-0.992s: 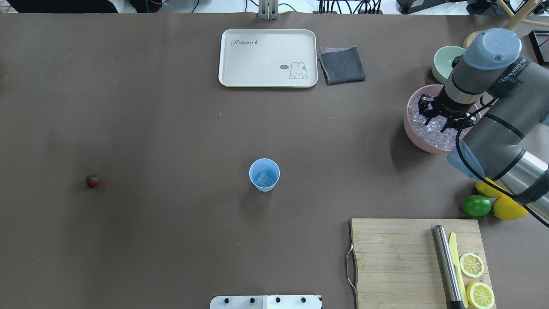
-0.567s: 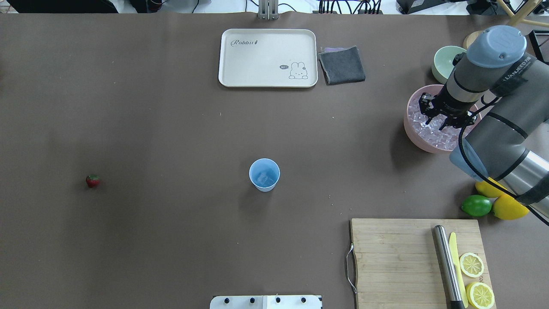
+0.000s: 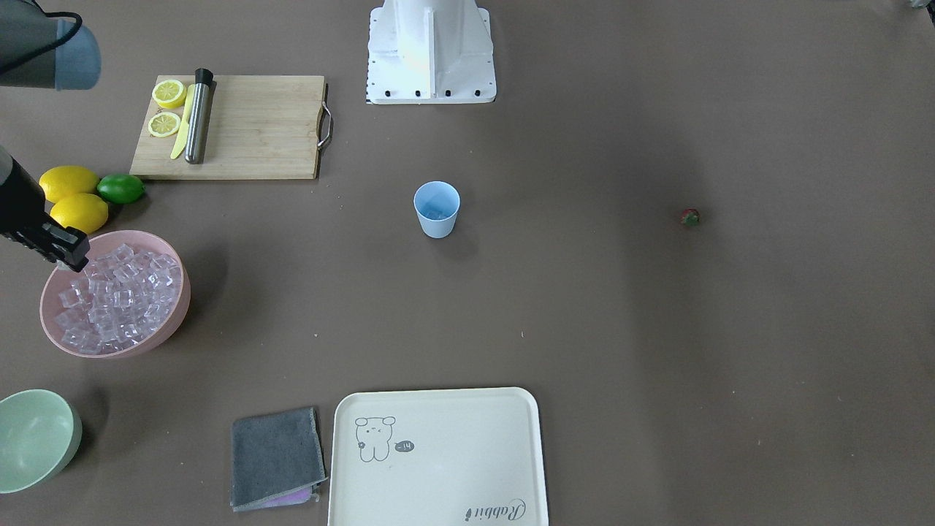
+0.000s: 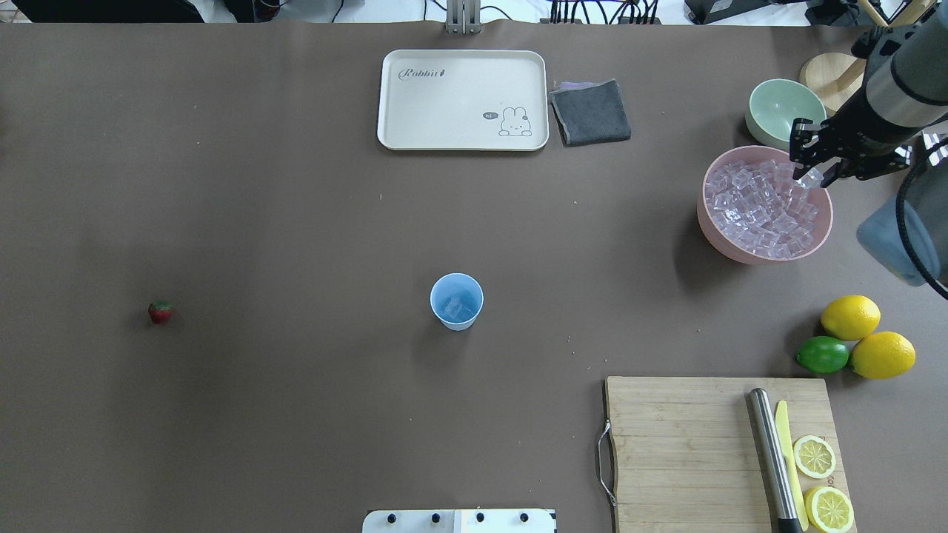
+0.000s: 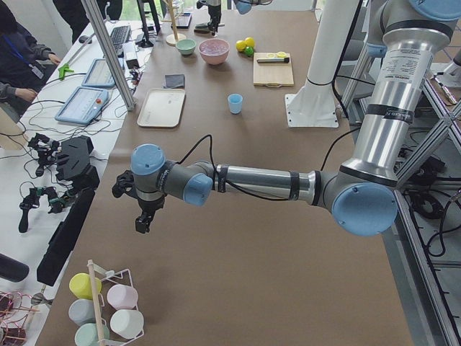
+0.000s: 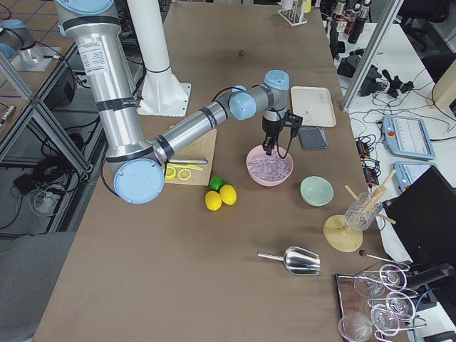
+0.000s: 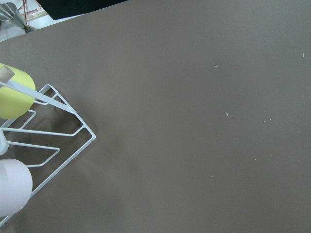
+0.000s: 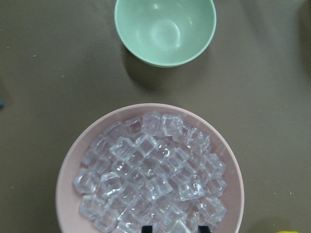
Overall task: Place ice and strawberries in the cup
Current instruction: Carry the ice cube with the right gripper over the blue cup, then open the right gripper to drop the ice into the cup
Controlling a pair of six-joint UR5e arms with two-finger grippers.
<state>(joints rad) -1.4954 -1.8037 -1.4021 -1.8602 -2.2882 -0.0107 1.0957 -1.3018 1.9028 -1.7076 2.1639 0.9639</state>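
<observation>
Seen from overhead, the right hand [image 4: 812, 176] hangs over the pink bowl [image 4: 702, 215] at its 1 o'clock rim. Its fingers are closed on one ice cube [image 4: 812, 179] above the heaped ice [image 4: 763, 211]. The cup [image 4: 456, 300] stands mid-desk [image 4: 296, 222], at 8 o'clock from the bowl, with ice inside. The strawberry [image 4: 160, 312] lies well apart at the cup's 9 o'clock. The left hand [image 5: 142, 223] hovers near a cup rack [image 5: 101, 310]; it is fully open.

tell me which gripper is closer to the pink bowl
Right. The right gripper hangs above the pink bowl, holding an ice cube; the left gripper is far off at the other end of the table.
</observation>
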